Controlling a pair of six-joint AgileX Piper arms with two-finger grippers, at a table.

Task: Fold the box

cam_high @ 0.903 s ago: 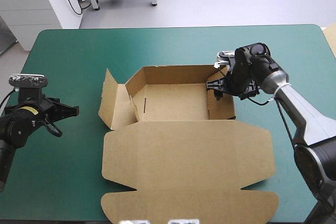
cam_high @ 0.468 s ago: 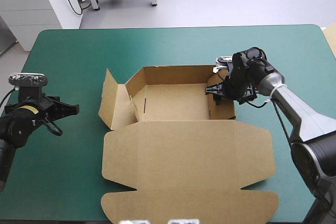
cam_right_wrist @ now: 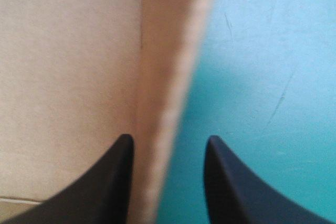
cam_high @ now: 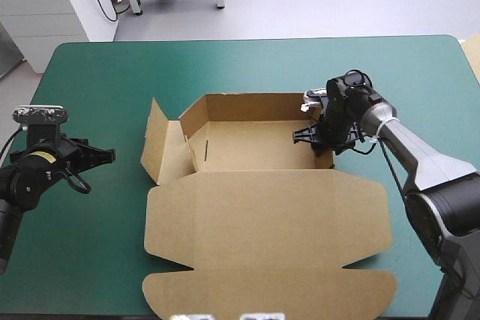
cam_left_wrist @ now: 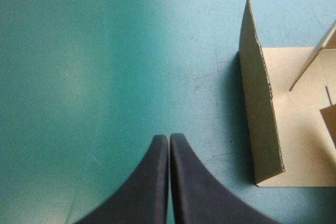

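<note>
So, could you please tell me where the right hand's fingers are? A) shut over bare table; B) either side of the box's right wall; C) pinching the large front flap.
B: the right hand is open, with the wall of the box standing between its fingers.

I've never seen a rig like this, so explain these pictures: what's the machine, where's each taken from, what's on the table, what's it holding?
It is a robot with two arms, each ending in a gripper of two black fingers. The wide picture looks down from above and behind; the other two come from cameras on the wrists. On the teal-green table lies a brown box, half folded: an open tray, its lid flat at the near side, a left flap standing open. The left gripper is shut and empty, beside that flap. The right gripper is open, straddling the tray's right wall, one finger inside, one outside. Nothing is gripped.
</note>
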